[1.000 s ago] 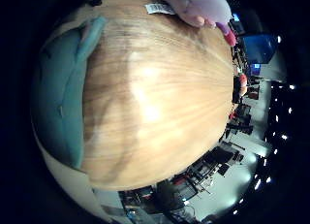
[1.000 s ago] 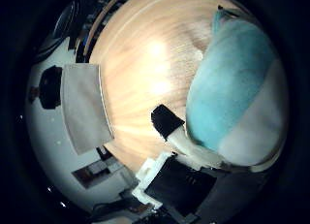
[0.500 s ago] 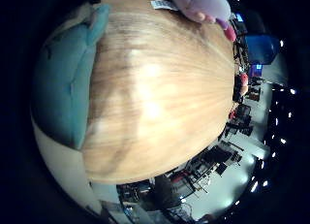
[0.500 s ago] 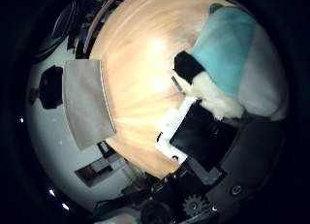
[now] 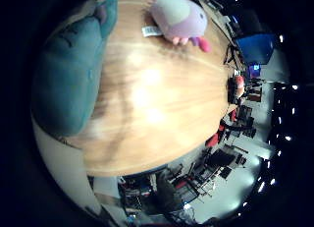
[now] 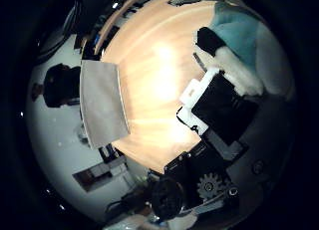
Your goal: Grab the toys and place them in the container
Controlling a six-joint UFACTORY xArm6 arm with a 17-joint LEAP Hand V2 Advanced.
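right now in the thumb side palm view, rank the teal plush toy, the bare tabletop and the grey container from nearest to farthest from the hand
1. Teal plush toy: against the hand, at its fingers.
2. Bare tabletop: wood stretching out beside the hand.
3. Grey container: at the table's far edge, across the bare wood.

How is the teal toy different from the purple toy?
The teal toy is blue-green; the purple toy is lilac with a pale patch and pink feet. The teal toy fills far more of the view, so it is closer to the palm. Only the purple toy shows a white tag. Both are soft toys, but only the purple one is lying on the wooden table.
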